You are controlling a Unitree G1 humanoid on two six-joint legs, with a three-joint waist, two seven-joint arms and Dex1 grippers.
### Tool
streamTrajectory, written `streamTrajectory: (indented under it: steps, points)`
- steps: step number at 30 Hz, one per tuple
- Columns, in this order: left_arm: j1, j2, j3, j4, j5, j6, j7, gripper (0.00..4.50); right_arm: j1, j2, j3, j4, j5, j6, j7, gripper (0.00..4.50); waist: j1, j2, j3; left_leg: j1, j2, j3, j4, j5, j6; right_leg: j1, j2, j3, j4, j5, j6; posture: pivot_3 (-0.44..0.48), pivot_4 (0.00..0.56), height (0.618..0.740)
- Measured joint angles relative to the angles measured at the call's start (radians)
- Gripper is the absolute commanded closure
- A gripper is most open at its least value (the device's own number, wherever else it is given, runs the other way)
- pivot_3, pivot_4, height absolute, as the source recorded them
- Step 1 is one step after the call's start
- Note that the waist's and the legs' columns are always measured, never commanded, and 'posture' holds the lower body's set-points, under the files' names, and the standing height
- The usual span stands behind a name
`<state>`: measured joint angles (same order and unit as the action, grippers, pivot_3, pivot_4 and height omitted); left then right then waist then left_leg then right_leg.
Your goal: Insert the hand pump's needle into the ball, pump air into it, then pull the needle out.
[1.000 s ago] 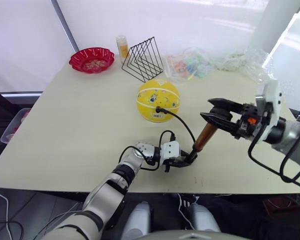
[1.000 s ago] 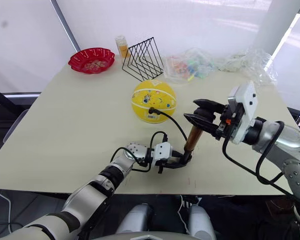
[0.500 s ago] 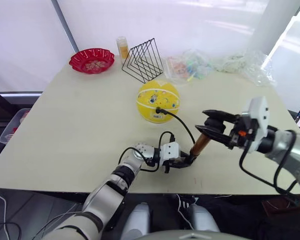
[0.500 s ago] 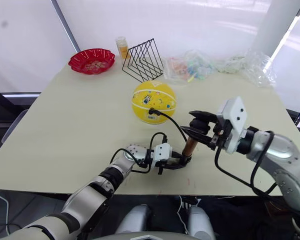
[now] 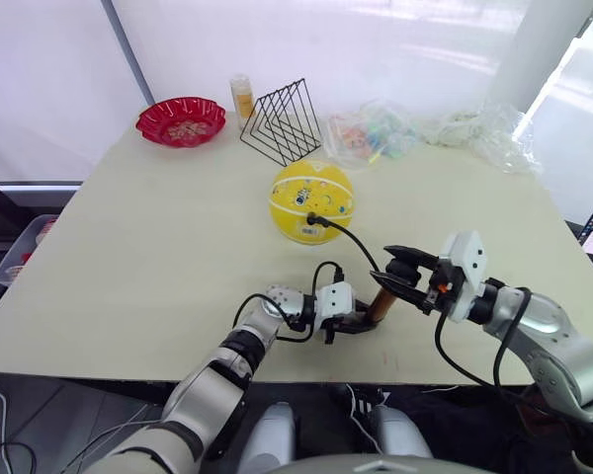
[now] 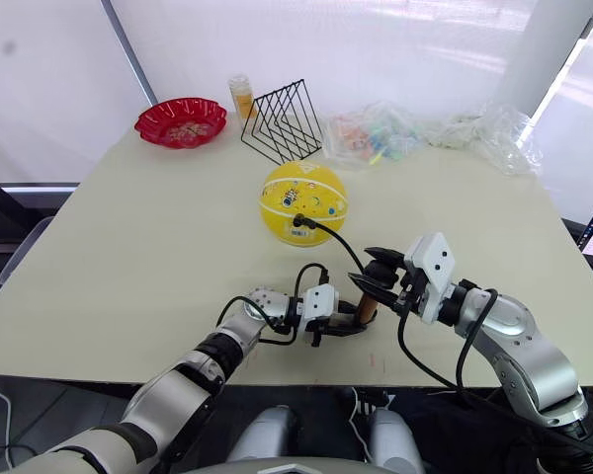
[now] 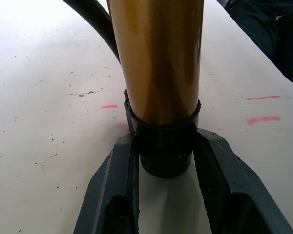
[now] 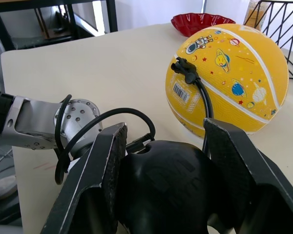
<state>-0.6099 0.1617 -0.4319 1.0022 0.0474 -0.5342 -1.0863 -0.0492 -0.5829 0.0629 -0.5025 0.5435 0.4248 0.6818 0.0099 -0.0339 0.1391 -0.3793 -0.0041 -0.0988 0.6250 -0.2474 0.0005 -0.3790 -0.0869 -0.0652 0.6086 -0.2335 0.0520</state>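
The yellow ball [image 5: 312,201] sits mid-table with white seams and stickers. The needle is hidden inside it; its black fitting [image 8: 184,69] sticks out of the ball's near side, and the thin black hose [image 5: 361,247] curves from it down to the hand pump [image 5: 380,302]. My left gripper [image 5: 361,321] is shut on the pump's black bottom cap [image 7: 163,151], resting on the table near its front edge. Above the cap rises the gold tube [image 7: 156,58], tilted. My right gripper [image 5: 388,269] is shut on the pump's black handle [image 8: 171,180], close over the left gripper.
At the back of the table stand a red bowl [image 5: 181,118], a small bottle [image 5: 242,94] and a black wire rack [image 5: 283,120]. Clear plastic bags [image 5: 376,130] lie at the back right. Red marks [image 7: 262,119] dot the tabletop beside the pump.
My right gripper has come down and left with the handle, closing on the left gripper. Much less of the gold tube shows. The ball and left gripper stay put.
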Motion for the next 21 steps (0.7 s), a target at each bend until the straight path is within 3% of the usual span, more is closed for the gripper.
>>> streamTrajectory:
  steps: [5,8,21]
  points:
    - [-0.012,0.000,-0.001,-0.002,0.000,-0.001,-0.005,3.39,-0.033,-0.018,-0.089,-0.013,0.107,0.089,0.000,2.49,0.000,0.001,0.003,-0.001,0.000,0.001,0.001,0.001,0.001,0.000,0.000,0.000,0.000,0.000,0.000,0.000,0.150,0.737]
    - [-0.019,0.000,0.001,-0.005,-0.002,-0.001,-0.008,3.39,-0.111,-0.071,-0.188,-0.069,0.242,0.175,-0.014,2.49,0.000,0.010,0.009,-0.002,0.000,0.001,0.004,0.001,0.001,-0.001,0.000,0.001,0.001,0.001,0.000,0.000,0.150,0.737]
    - [-0.025,0.000,-0.001,-0.005,-0.002,-0.002,-0.011,3.39,-0.284,-0.227,-0.356,-0.110,0.557,0.343,-0.103,2.49,0.001,0.012,0.015,-0.004,-0.001,0.004,0.006,0.002,0.003,-0.001,0.000,0.000,0.001,0.001,0.000,0.000,0.150,0.737]
